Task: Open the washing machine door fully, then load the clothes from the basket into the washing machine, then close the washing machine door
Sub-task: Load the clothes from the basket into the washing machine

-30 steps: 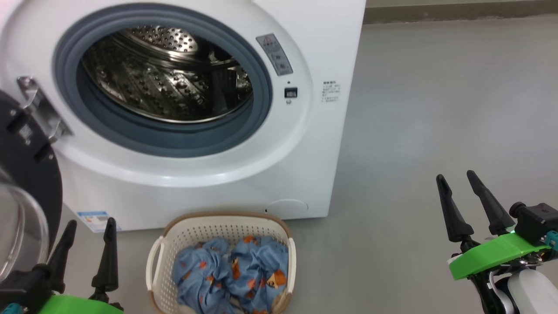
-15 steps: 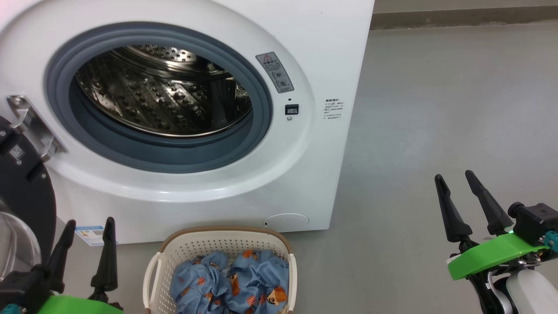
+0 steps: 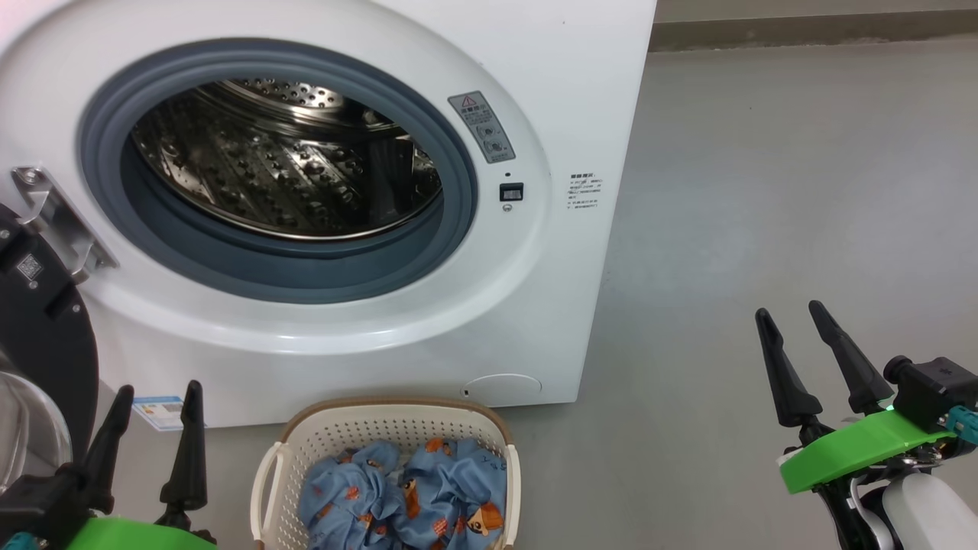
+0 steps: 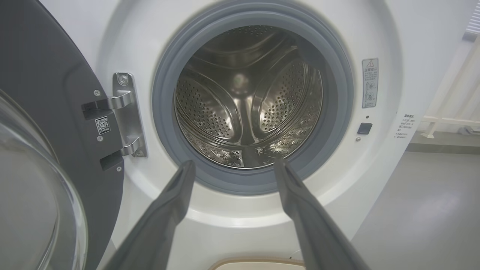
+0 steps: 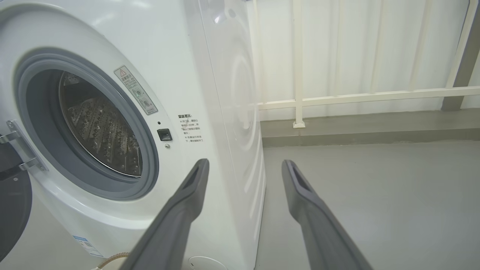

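Observation:
The white washing machine (image 3: 321, 336) (image 4: 382, 33) (image 5: 112, 33) fills the upper left of the head view, its steel drum (image 3: 283, 160) (image 4: 243, 101) bare inside the grey gasket. Its door (image 3: 42, 336) (image 4: 45, 93) hangs swung out on the left hinge. On the floor in front stands the cream basket (image 3: 344, 435) with the light blue clothes (image 3: 405, 496) in it. My left gripper (image 3: 157, 389) (image 4: 232, 165) is open, low, left of the basket, pointing at the drum mouth. My right gripper (image 3: 787, 309) (image 5: 243, 163) is open over the bare floor, right of the machine.
Grey floor (image 3: 764, 191) stretches to the right of the machine. A low ledge and a white railing (image 5: 360, 97) with a pale curtain run along the back. The door's glass bowl (image 4: 33, 195) bulges close to my left arm.
The head camera shifted between the earliest frame and half a second ago, sliding the machine and basket down the picture. Since then my right gripper has dipped slightly down and left.

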`<state>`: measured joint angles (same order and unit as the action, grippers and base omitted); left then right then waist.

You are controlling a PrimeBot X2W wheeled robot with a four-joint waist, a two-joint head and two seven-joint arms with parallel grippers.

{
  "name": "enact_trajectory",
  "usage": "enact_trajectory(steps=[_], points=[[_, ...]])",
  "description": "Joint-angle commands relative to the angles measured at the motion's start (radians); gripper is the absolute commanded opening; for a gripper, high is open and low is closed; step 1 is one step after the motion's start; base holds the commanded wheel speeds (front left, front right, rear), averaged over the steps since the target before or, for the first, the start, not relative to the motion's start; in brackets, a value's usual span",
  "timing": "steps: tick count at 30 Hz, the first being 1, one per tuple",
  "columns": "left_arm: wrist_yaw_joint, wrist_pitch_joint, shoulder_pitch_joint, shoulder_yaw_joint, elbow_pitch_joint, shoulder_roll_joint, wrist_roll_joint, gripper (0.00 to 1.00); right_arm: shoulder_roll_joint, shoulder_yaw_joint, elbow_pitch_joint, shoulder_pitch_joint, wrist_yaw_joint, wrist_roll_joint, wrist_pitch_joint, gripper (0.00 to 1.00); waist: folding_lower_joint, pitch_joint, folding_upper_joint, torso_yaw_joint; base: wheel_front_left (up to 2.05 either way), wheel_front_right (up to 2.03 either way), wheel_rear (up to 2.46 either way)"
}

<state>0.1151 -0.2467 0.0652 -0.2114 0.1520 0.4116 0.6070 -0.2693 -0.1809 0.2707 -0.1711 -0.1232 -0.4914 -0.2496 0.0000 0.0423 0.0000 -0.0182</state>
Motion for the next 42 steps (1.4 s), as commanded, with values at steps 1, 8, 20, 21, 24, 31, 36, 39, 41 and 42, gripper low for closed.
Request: enact_trajectory(steps=[1,8,20,21,24,31,36,39,41,42], points=[[0.002,-0.011,0.048,0.038,-0.024,0.028,0.005,1.0,-0.018,-0.016,-0.021,-0.014,-0.008,0.01,-0.012,1.0,0.0,-0.002,0.0,0.0,0.0,0.0,0.0],[0.001,-0.011,0.05,0.037,-0.021,0.03,0.007,1.0,-0.022,-0.021,-0.018,-0.019,-0.008,0.008,-0.012,1.0,0.0,-0.001,0.0,-0.003,0.0,0.0,0.0],[-0.001,-0.012,0.052,0.036,-0.015,0.027,0.005,1.0,-0.026,-0.023,-0.015,-0.025,-0.008,0.008,-0.012,1.0,0.0,0.003,0.0,-0.01,0.0,0.0,0.0],[0.002,-0.012,0.052,0.035,-0.013,0.027,0.002,1.0,-0.026,-0.024,-0.016,-0.025,-0.008,0.008,-0.012,1.0,0.0,0.004,0.0,-0.011,0.0,0.0,0.0],[0.007,-0.013,0.053,0.031,-0.007,0.025,-0.003,1.0,-0.024,-0.025,-0.019,-0.028,-0.008,0.009,-0.012,1.0,0.0,0.016,0.0,-0.017,0.0,0.0,0.0],[0.014,-0.006,0.067,0.024,0.0,0.013,0.0,1.0,-0.018,-0.017,-0.026,-0.038,-0.008,0.014,-0.012,1.0,0.0,0.062,0.0,-0.035,0.0,0.0,0.0],[0.002,0.015,0.084,0.005,0.024,0.012,0.004,1.0,-0.004,-0.007,-0.038,-0.046,-0.008,0.027,-0.012,1.0,0.0,0.11,0.0,-0.053,0.0,0.0,0.0],[-0.01,0.021,0.103,-0.004,0.04,0.009,0.008,1.0,0.005,-0.001,-0.044,-0.052,-0.008,0.036,-0.012,1.0,0.0,0.143,0.0,-0.064,0.0,0.0,0.0],[-0.02,0.022,0.118,-0.01,0.054,0.006,0.012,1.0,0.011,0.004,-0.049,-0.057,-0.008,0.042,-0.012,1.0,0.0,0.169,0.0,-0.07,0.0,0.0,0.0],[-0.025,0.022,0.126,-0.013,0.064,0.006,0.012,1.0,0.015,0.006,-0.052,-0.059,-0.008,0.045,-0.012,1.0,0.0,0.182,0.0,-0.074,0.0,0.0,0.0]])
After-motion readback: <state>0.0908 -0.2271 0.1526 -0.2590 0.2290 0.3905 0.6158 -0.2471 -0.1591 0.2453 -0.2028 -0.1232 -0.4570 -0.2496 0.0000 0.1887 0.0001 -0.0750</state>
